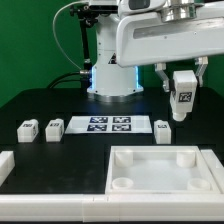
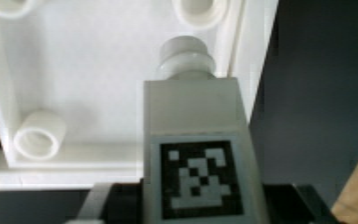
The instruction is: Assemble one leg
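My gripper (image 1: 182, 95) is shut on a leg (image 1: 183, 91), a small white block with a black-and-white tag, and holds it in the air above the table, beyond the tray's far right part. In the wrist view the held leg (image 2: 194, 130) fills the middle, its round peg end pointing toward the large white tray (image 2: 105, 100) and lying near the tray's edge. The tray (image 1: 160, 172) lies at the front with round corner sockets (image 2: 39, 137). Three more legs stand on the table: two at the exterior view's left (image 1: 27, 129) (image 1: 53, 127) and one by the marker board's right end (image 1: 163, 128).
The marker board (image 1: 108, 124) lies flat in the middle of the black table. A white block (image 1: 5, 165) sits at the exterior view's left edge. The robot base (image 1: 112, 75) stands behind the board.
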Robot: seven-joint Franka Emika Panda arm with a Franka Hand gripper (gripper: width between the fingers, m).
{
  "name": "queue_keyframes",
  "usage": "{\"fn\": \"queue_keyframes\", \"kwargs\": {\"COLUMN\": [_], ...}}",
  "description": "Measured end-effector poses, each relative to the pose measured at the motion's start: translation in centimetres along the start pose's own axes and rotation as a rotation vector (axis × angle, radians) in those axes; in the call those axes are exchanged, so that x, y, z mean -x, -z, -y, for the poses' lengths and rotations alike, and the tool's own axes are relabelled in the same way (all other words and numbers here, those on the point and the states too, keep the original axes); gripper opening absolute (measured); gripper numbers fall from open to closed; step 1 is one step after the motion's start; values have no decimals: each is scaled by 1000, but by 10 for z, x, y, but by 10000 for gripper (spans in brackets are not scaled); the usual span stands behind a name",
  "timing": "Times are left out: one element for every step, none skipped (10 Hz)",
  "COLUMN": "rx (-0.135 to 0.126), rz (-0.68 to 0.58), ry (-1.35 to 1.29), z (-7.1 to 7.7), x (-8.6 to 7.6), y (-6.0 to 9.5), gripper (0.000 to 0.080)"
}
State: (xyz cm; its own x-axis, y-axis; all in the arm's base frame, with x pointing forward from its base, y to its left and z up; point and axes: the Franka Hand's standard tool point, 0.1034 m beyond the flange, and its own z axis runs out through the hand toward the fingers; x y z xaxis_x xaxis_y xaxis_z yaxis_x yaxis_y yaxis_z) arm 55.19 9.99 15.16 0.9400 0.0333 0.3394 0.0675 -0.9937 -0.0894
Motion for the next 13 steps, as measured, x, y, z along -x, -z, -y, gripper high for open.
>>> {"fn": "queue_keyframes", "kwargs": {"rx": [1, 1, -1, -7, -9, -7, -7, -7, -7, -7, -4, 4, 10], "rz": [-141, -273, -351, -303, -346, -341, -336, -336, -335, -328, -301, -287, -278], "ry": [6, 11, 1, -12, -11, -3, -3, -2, -2, 2, 15, 11, -3], "z": [-1, -5, -8, -6, -2, -3, -3, -3, -3, -2, 4, 0, -8], "x": [-5, -24, -44, -56, -76, -73, -72, -72, -71, -71, -73, -76, -76], "y": [-1, -8, -20, -34, -34, -37, -38, -38, -38, -39, -44, -48, -56], "gripper": [294, 294, 294, 294, 294, 294, 294, 294, 294, 294, 294, 294, 294]}}
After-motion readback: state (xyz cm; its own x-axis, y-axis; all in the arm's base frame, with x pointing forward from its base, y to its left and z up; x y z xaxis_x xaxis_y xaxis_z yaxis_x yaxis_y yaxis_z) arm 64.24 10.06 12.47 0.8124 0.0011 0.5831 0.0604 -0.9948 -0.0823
